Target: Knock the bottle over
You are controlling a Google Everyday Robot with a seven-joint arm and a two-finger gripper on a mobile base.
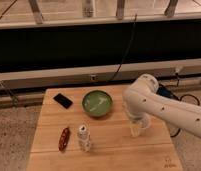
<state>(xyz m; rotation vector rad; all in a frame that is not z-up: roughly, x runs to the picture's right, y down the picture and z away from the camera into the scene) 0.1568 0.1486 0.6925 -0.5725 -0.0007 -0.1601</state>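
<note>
The bottle (84, 137) is small and whitish with a white cap. It stands upright near the front left of the wooden table (119, 152). My white arm (149, 102) reaches in from the right over the table's right half. The gripper (135, 119) is at the arm's lower end, just above the white cup (137, 129), about two cup widths right of the bottle and not touching it. The arm's bulk hides most of the gripper.
A green bowl (97, 103) sits at the table's middle back. A black phone (63, 100) lies at the back left. A flat red-brown oblong (64, 139) lies just left of the bottle. A black cable (125, 47) hangs behind the table.
</note>
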